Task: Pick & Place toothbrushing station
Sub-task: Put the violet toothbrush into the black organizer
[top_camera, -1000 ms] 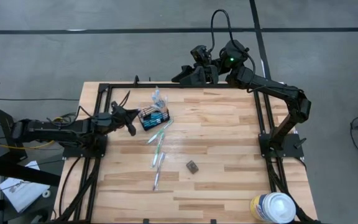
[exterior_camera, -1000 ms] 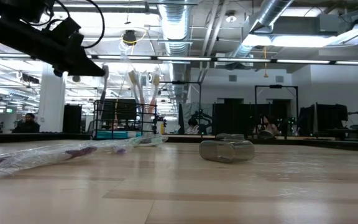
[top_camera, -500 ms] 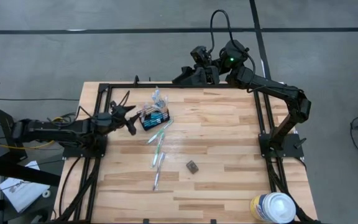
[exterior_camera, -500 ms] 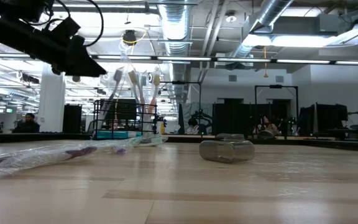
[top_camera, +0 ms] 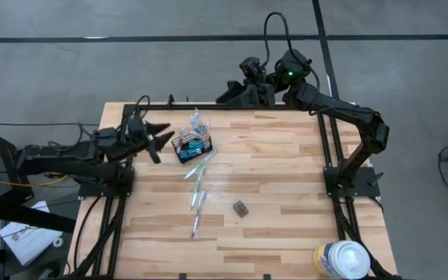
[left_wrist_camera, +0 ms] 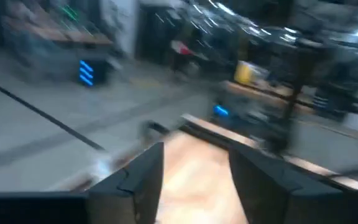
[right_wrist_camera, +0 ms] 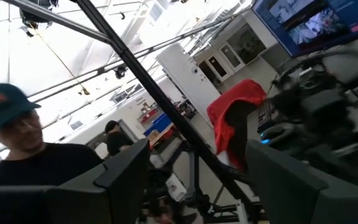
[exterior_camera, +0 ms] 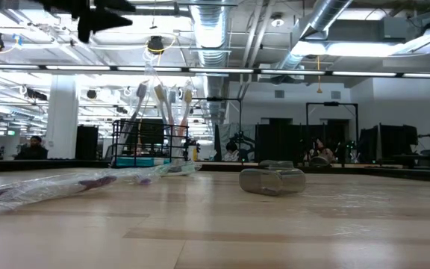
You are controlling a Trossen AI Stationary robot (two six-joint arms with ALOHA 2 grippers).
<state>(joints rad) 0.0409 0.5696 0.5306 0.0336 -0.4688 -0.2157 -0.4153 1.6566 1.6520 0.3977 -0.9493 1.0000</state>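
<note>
Lifted back from the caddy (top_camera: 192, 145), left tool (top_camera: 160, 141) hangs spread and empty above the table (top_camera: 286, 179).

A black wire-mesh caddy (exterior_camera: 146, 143) is seen standing on the counter (exterior_camera: 275, 232), with toothbrushes (exterior_camera: 163, 101) upright in it. A wrapped toothbrush (exterior_camera: 58, 187) lies nearer, and a small block (exterior_camera: 272, 180) sits to the right.

You see the black mesh caddy (top_camera: 192, 146) upright near the tabletop's far-left corner; wrapped toothbrushes (top_camera: 198, 192) lie just beside it.
</note>
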